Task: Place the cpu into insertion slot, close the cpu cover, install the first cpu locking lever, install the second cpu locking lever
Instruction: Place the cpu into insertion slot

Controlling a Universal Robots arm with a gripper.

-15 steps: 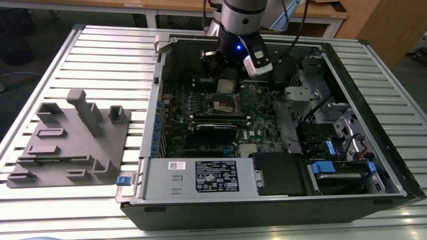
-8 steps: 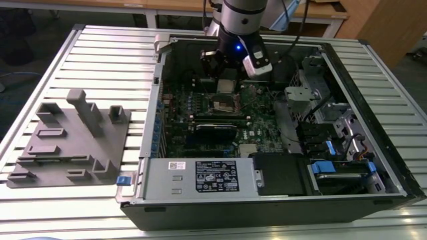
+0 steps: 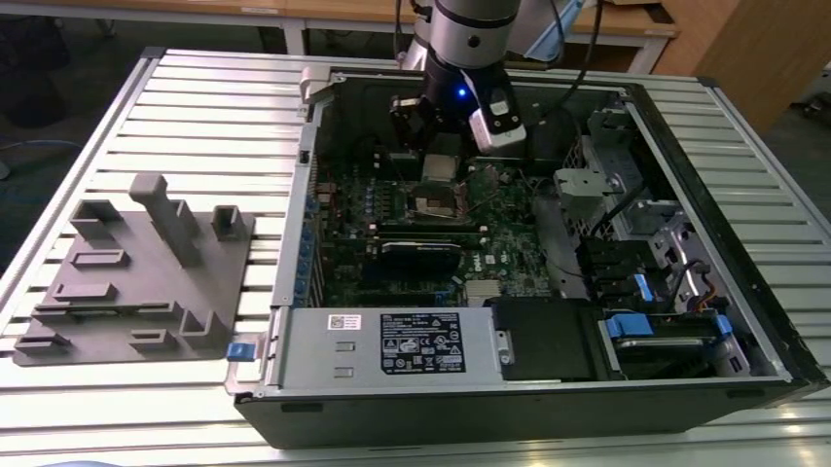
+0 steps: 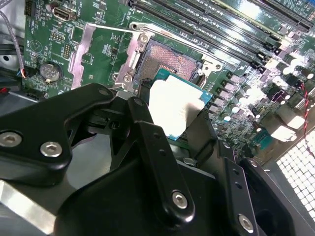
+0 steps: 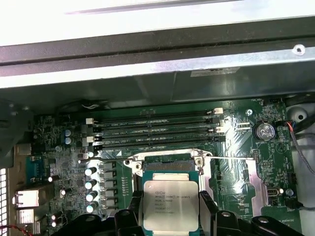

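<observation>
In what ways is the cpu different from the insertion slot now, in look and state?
The cpu has a pale silver top; the slot has a dark centre inside a silvery rim. The cpu is held in the gripper, off the board; the slot is fixed on the board. The cpu is not seated, so the slot stands empty. Both are square and look close in size.
</observation>
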